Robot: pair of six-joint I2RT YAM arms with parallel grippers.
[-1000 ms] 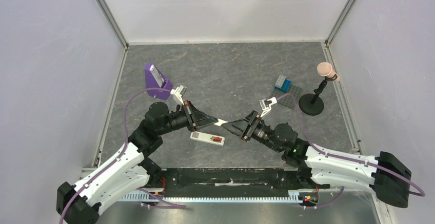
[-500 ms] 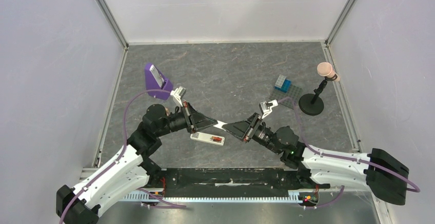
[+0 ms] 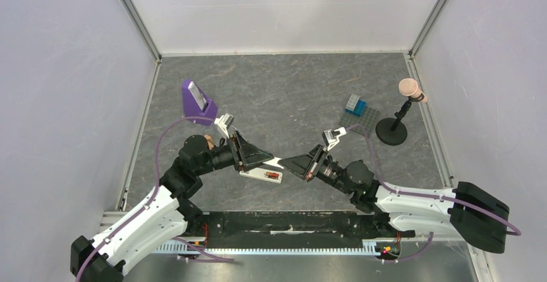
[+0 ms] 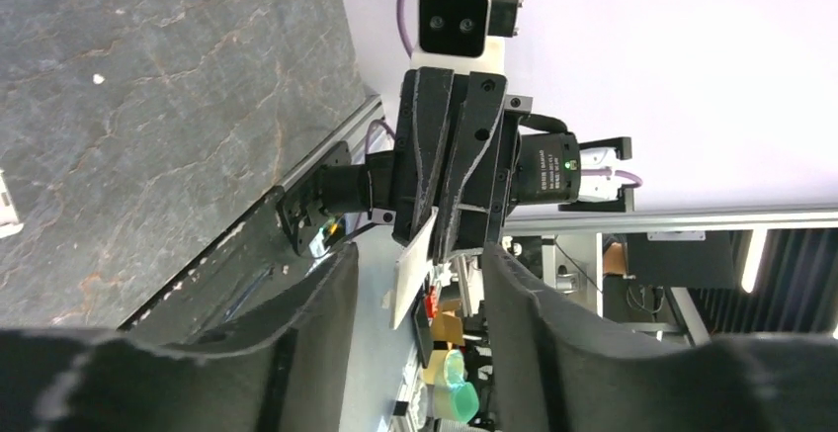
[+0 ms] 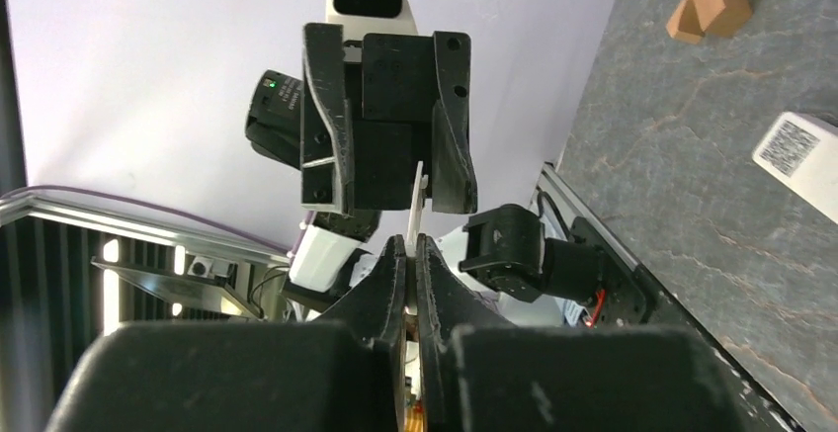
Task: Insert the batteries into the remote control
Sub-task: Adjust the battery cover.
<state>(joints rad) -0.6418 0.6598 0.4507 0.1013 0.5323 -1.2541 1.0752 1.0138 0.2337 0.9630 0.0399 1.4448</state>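
Grey table (image 3: pixel 290 95), remote (image 3: pixel 257 172) lying there; right gripper (image 5: pixel 408 244) is pinching the cover (image 5: pixel 419 200) mid-handover, left gripper (image 4: pixel 415 264) is gaping around it, guessing it needs to back away next

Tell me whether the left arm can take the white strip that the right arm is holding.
Probably yes. The white strip sticks out of the right jaws, which are shut on it, and its free end appears to lie between the open left jaws, nothing else in the way.
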